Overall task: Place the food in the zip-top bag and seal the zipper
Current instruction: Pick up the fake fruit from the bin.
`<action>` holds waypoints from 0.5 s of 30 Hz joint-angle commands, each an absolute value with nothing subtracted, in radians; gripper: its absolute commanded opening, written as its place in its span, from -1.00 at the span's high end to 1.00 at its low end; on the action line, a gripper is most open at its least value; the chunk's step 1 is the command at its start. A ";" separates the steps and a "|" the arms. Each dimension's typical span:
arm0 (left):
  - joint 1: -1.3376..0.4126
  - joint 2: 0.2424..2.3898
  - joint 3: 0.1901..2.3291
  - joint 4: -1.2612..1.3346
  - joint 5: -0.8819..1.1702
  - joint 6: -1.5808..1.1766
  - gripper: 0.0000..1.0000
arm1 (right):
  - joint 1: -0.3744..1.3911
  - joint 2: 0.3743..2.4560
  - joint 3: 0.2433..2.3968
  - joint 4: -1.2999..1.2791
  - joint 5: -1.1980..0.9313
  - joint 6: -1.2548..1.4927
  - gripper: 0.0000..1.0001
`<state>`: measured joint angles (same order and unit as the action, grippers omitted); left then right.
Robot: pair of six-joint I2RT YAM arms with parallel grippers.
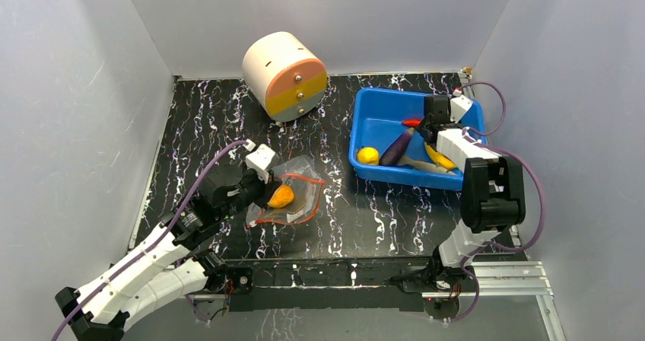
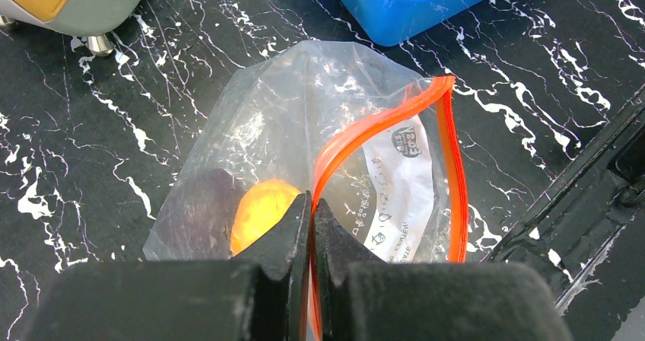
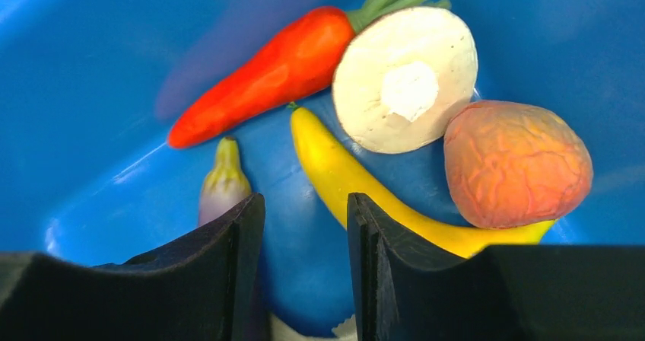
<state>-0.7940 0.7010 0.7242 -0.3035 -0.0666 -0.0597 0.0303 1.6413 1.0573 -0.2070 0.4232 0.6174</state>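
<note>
The zip-top bag (image 1: 298, 199) lies left of centre, its mouth gaping. My left gripper (image 2: 312, 204) is shut on the far side of the red-orange zipper (image 2: 380, 124). An orange food piece (image 2: 258, 211) sits inside the bag, with a dark purplish shape (image 2: 199, 204) beside it. My right gripper (image 3: 304, 200) hangs low inside the blue bin (image 3: 91, 90), open, with bin floor and part of the banana between its fingers. Around it lie a carrot (image 3: 266, 71), a white round piece (image 3: 407, 78), a wrinkled orange piece (image 3: 517, 162), a banana (image 3: 342, 173) and an eggplant (image 3: 223, 185).
The blue bin (image 1: 380, 105) stands at the back right, and a yellow round piece (image 1: 368, 155) rests in its near left corner. A cream-and-orange cylinder (image 1: 284, 75) lies on its side at the back. White walls close in the black marbled table (image 1: 357, 219).
</note>
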 commanded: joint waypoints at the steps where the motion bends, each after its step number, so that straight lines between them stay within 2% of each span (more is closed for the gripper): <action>1: -0.790 0.673 0.715 -0.299 -0.065 -0.052 1.00 | 0.008 1.692 1.135 -0.150 0.521 0.611 0.13; 7: -0.790 0.695 0.719 -0.302 -0.058 -0.047 1.00 | -0.030 1.693 1.188 -0.237 0.678 0.586 -0.22; 9: -0.790 0.703 0.721 -0.305 -0.059 -0.043 1.00 | -0.031 1.679 1.196 -0.286 0.710 0.596 -0.26; 15: -0.790 0.709 0.720 -0.307 -0.050 -0.048 1.00 | -0.065 1.651 1.175 -0.326 0.738 0.617 -0.70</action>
<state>-0.7937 0.7074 0.7185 -0.3107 -0.0658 -0.0544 -0.0368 1.6981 1.1461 -0.3122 0.6819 0.5926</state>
